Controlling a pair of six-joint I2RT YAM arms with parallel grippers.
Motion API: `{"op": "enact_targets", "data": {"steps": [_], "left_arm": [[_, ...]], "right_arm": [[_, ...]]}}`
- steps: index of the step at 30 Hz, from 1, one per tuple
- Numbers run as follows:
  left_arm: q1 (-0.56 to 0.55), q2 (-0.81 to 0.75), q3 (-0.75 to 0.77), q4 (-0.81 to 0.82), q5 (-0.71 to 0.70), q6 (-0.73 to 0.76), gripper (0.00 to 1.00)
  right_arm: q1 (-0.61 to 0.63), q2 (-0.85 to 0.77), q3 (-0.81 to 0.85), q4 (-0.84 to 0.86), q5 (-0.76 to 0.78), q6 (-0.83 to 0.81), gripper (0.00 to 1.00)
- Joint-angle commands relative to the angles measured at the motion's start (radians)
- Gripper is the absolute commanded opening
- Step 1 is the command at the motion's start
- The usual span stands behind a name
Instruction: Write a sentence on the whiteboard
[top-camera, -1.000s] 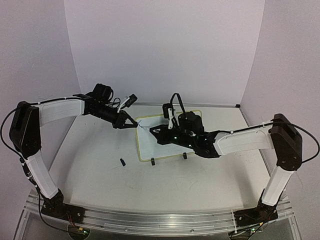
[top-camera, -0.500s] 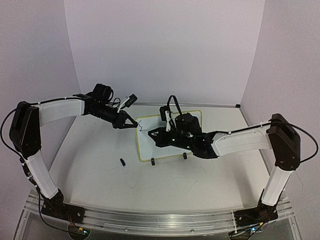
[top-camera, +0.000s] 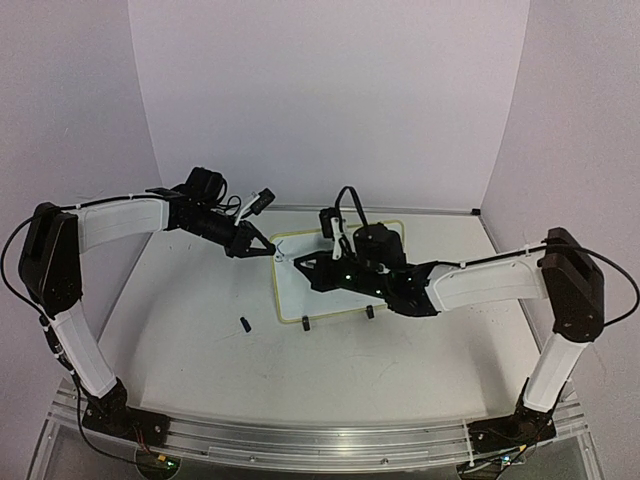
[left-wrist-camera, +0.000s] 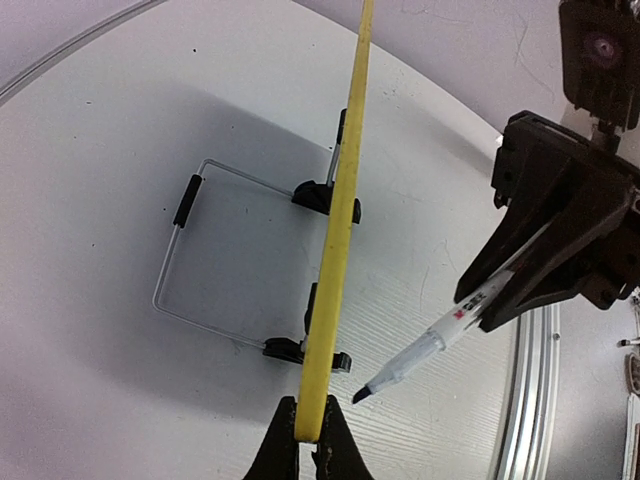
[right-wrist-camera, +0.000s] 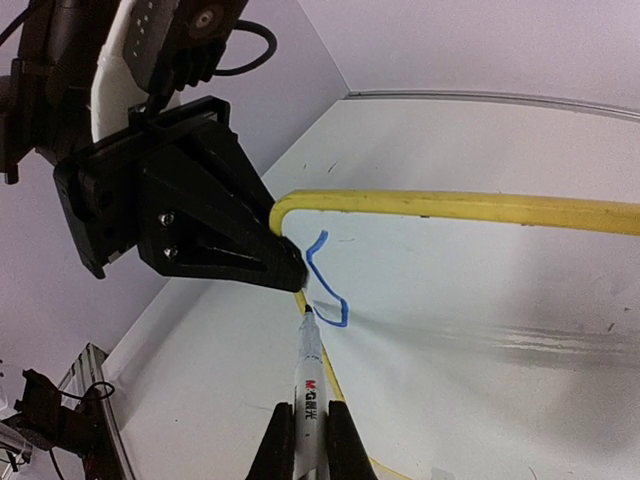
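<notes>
The whiteboard (top-camera: 300, 290), white with a thin yellow frame, stands at the middle of the counter (top-camera: 200, 340) on two black clip feet (top-camera: 305, 322). A short blue stroke (right-wrist-camera: 328, 283) marks its far-left corner.

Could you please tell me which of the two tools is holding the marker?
The right tool holds the marker, tip by the blue stroke; the left tool clamps the yellow edge of the whiteboard.

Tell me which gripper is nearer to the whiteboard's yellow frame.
Left. The left gripper is shut on the whiteboard frame's edge; the right gripper holds a marker over the board, its tip by the blue stroke.
</notes>
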Motion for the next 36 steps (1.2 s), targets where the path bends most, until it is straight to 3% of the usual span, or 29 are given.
{"op": "enact_targets", "data": {"steps": [1, 25, 36], "left_arm": [[-0.003, -0.024, 0.003, -0.025, -0.042, 0.032, 0.00], [-0.003, -0.021, 0.003, -0.026, -0.045, 0.032, 0.00], [-0.004, -0.014, 0.005, -0.027, -0.047, 0.031, 0.00]], "right_arm": [[0.001, -0.112, -0.037, 0.078, 0.009, -0.011, 0.00], [0.001, -0.012, 0.015, 0.002, 0.081, -0.014, 0.00], [0.000, -0.042, -0.013, -0.001, 0.167, -0.014, 0.00]]}}
